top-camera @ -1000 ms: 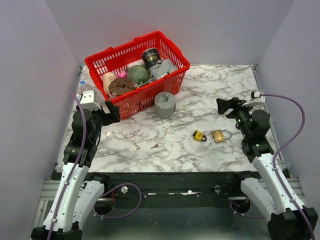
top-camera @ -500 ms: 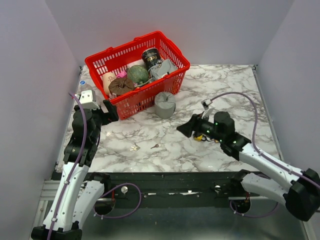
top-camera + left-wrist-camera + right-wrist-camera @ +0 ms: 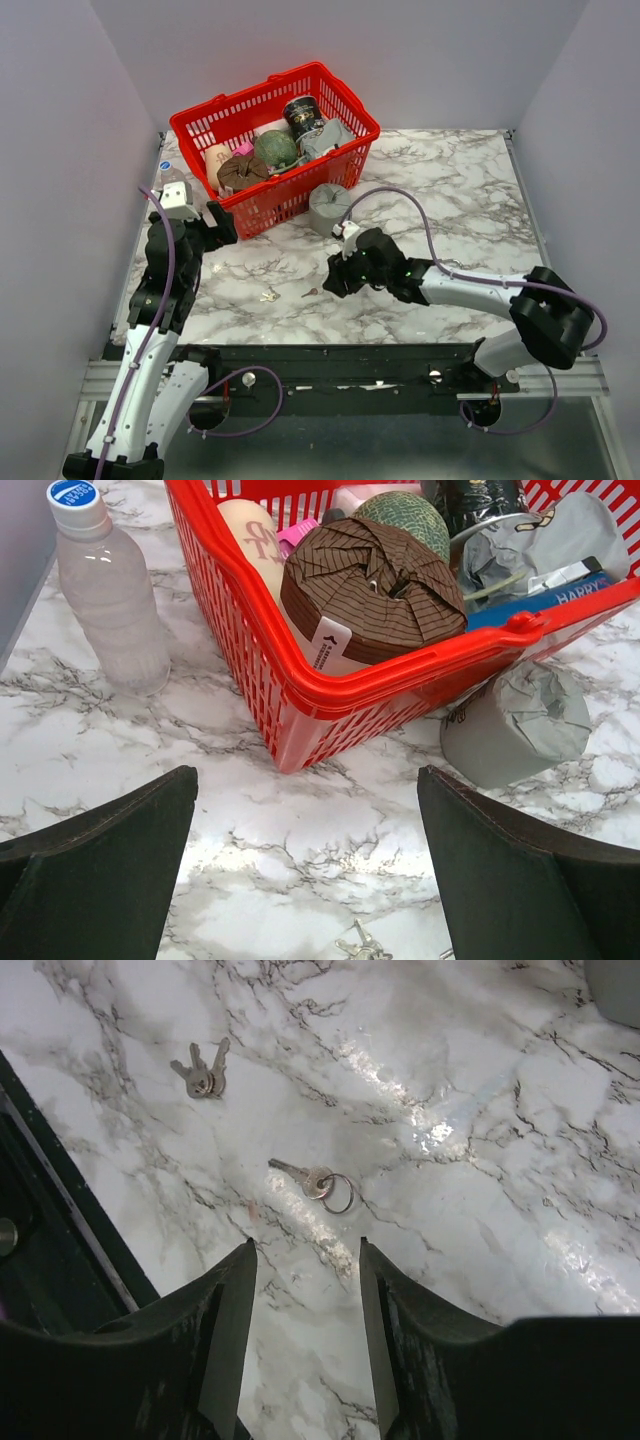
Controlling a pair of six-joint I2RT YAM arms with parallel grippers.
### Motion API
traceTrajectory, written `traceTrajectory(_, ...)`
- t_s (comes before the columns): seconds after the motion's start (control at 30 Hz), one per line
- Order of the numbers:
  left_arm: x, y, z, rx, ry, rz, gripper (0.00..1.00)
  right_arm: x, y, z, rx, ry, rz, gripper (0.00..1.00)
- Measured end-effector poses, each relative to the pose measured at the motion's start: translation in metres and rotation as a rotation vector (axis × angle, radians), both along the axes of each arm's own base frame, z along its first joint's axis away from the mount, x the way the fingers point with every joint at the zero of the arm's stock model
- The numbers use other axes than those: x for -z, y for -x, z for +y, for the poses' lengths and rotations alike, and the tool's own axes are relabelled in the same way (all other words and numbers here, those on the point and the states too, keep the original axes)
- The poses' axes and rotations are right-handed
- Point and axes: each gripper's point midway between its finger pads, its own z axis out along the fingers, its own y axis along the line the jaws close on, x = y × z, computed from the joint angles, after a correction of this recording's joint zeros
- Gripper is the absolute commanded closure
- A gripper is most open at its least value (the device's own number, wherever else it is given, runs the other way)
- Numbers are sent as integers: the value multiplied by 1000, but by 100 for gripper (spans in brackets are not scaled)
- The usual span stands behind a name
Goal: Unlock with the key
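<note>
A small silver key on a ring [image 3: 315, 1180] lies flat on the marble table; in the top view the key [image 3: 311, 292] sits near the front edge. My right gripper [image 3: 306, 1250] is open and empty, its tips just short of the key; in the top view the right gripper [image 3: 331, 279] hovers low just right of it. A bunch of keys [image 3: 202, 1075] lies further left, also in the top view [image 3: 269, 295] and the left wrist view [image 3: 362, 947]. My left gripper [image 3: 305, 780] [image 3: 222, 222] is open and empty, raised by the basket. No padlock shows; the right arm covers that spot.
A red basket [image 3: 185, 140] full of items stands at the back left, its rim close in the left wrist view [image 3: 400, 670]. A grey roll [image 3: 329, 208] stands by its front corner. A clear bottle [image 3: 108, 590] stands left of the basket. The table's front edge is near the keys.
My right arm has swung from the right side across the table to the left and down, ending just right of the ringed key and covering the padlocks. The left arm has stayed put.
</note>
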Motion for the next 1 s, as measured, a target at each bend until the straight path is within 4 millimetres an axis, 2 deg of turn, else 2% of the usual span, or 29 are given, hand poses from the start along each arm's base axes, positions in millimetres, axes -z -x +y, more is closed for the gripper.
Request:
traceTrajectory(0.2, 3, 0, 0, 2, -5, 6, 1, 15, -11, 14, -30, 114, -69, 48)
traceTrajectory(0.57, 4, 0, 0, 3, -12, 8, 1, 42, -17, 35, -73, 270, -136, 57)
traceTrajectory(0.73, 5, 0, 0, 3, -13, 10, 1, 55, -14, 30, -64, 339, -139, 59)
traceTrajectory(1.0, 6, -1, 0, 3, -13, 13, 1, 65, -22, 22, -21, 410, -158, 63)
